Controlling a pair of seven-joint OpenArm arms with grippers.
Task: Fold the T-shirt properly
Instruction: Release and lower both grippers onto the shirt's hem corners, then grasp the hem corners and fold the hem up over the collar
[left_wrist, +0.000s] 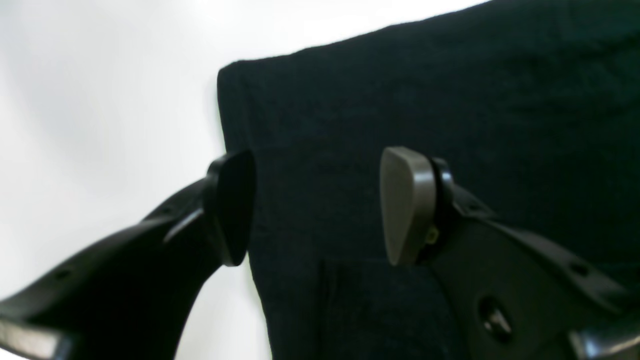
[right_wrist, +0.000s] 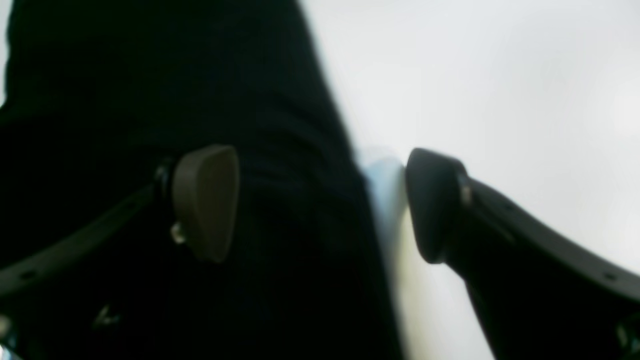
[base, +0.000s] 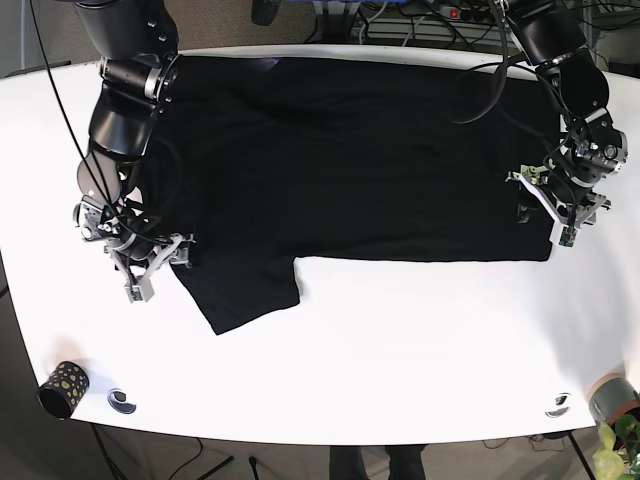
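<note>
A black T-shirt (base: 340, 170) lies spread flat on the white table (base: 400, 350), one sleeve (base: 250, 290) pointing toward the front. My left gripper (base: 558, 220) is at the shirt's right-hand corner in the base view. In the left wrist view it (left_wrist: 320, 207) stands open, one finger over the shirt's edge and the other over the cloth (left_wrist: 450, 100), with only cloth between them. My right gripper (base: 150, 268) is at the shirt's left edge beside the sleeve. It (right_wrist: 320, 202) is open too, straddling the dark cloth's (right_wrist: 150, 75) edge.
A small patterned cup (base: 62, 388) and a black-and-white disc (base: 122, 401) sit at the front left corner. Another disc (base: 559, 404) and a grey pot (base: 610, 398) with a plant are at the front right. Cables hang behind the table's far edge.
</note>
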